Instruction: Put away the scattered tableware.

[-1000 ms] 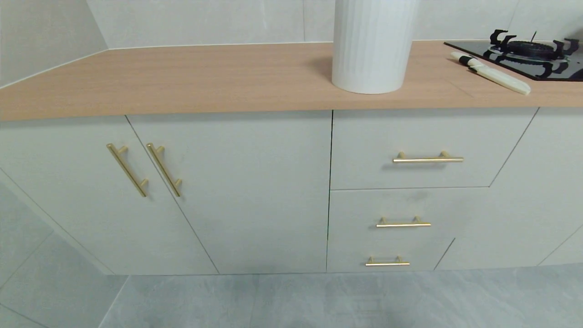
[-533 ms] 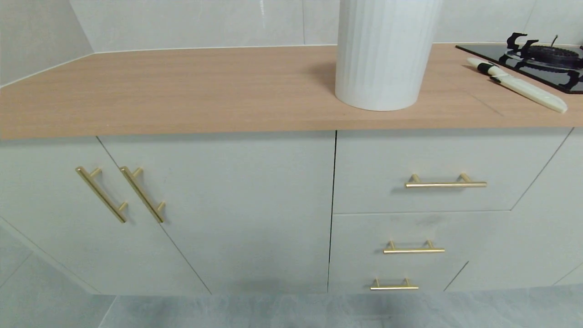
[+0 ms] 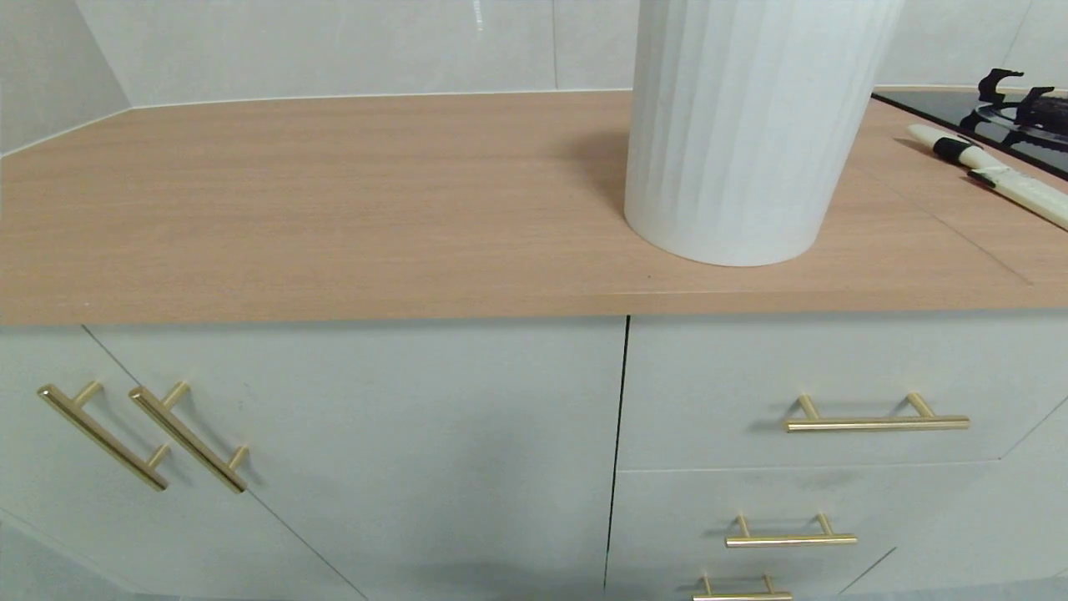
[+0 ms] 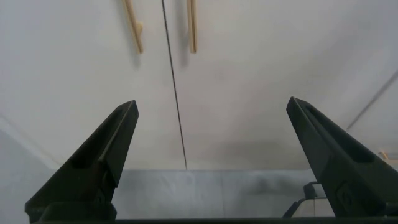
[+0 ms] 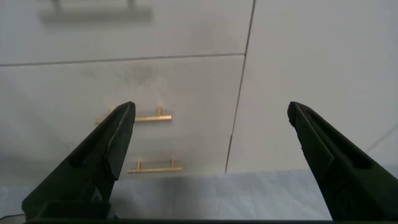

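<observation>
- the left jaws are held wide apart and empty; the seam of two cabinet doors is seen between them.
- the right jaws are likewise spread and empty; drawer fronts with gold handles are faced ahead.
- above those drawers, a white ribbed container is stood on the worktop.
- the knife is laid farther along the worktop, beside the stove.
</observation>
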